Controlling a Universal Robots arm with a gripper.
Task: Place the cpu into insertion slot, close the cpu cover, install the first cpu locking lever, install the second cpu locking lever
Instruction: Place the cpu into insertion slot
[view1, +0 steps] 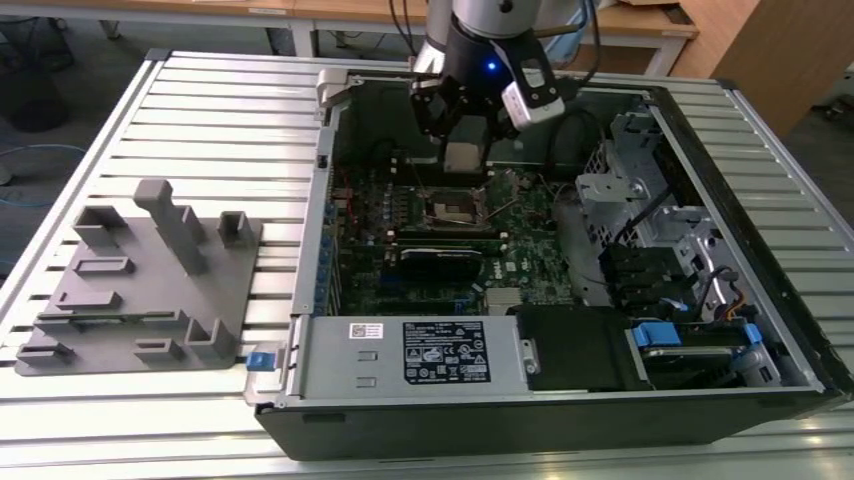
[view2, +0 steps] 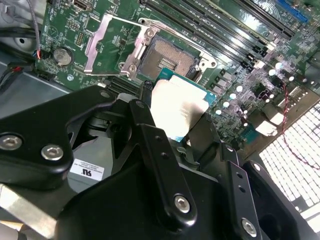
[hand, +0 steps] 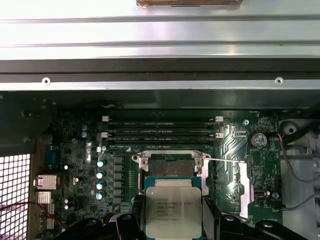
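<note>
My gripper (view1: 462, 160) hangs inside the open computer case, shut on the cpu (view1: 461, 154), a flat silver-grey square. In both wrist views the cpu (hand: 173, 212) (view2: 176, 111) sits between the black fingers (hand: 134, 222), held a little above the board and just to one side of the insertion slot (hand: 170, 168) (view2: 167, 57). The slot (view1: 453, 210) is bare, with a dark centre and a thin metal rim. The cpu cover (view2: 101, 41) (hand: 238, 189) is swung open and lies beside the slot. A thin locking lever (hand: 226, 160) sticks out from the slot's edge.
Long black memory slots (hand: 162, 134) run beside the socket. A black card (view1: 441, 262) lies towards the case front, with the power supply (view1: 414, 355) and drive cage (view1: 641, 200) around it. A grey fixture (view1: 147, 285) stands on the slatted table (view1: 227, 110) at the exterior view's left.
</note>
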